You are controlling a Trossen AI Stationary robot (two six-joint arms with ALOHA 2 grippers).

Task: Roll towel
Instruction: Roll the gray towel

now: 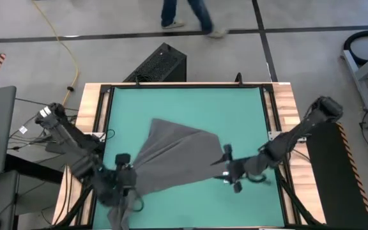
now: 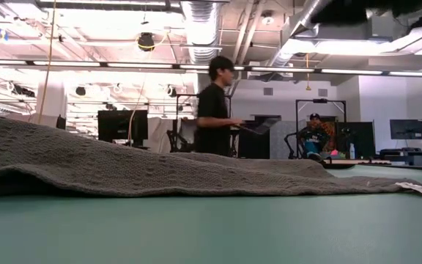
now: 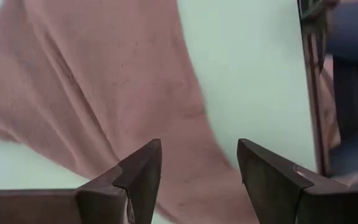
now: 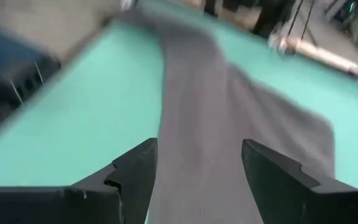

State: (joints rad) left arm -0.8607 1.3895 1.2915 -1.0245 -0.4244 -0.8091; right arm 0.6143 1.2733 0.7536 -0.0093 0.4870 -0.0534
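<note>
Towel lies rumpled between both arms' spread fingers.

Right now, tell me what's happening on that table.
A two-armed robot is working on a dark grey towel lying crumpled, not yet rolled, on the green table. The left gripper is at the towel's near-left corner and the right gripper at its right edge. Both wrist views show open fingers with cloth beneath them, gripping nothing. A person walks by in the room behind.
</note>
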